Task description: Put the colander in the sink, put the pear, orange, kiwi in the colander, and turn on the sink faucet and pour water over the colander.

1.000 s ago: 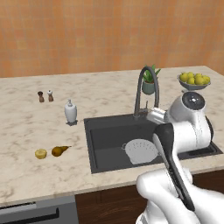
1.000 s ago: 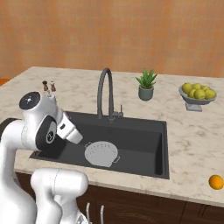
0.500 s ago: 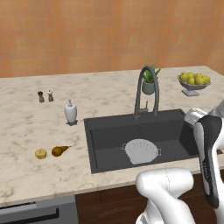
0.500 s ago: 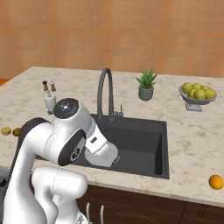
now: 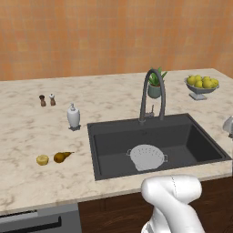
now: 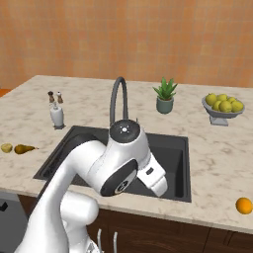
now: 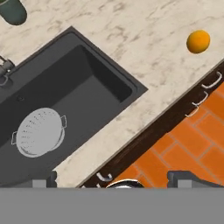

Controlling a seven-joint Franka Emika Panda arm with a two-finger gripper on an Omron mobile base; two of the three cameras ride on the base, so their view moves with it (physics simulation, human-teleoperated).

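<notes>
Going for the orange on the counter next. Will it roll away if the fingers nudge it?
Probably. The orange looks smooth and nearly spherical, so a sideways nudge would likely set it rolling. It sits alone on the flat marble counter near the front edge, with nothing beside it to stop it. Its firm round shape should take a centred pinch well.

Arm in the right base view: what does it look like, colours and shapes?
The arm has glossy white, rounded shells, bulbous at the joints. A dark grey round cap with a small light mark tops one joint, with a black band at the seam below. No cables or lettering visible. In the hand view, the hand shows two dark grey fingertips.
</notes>
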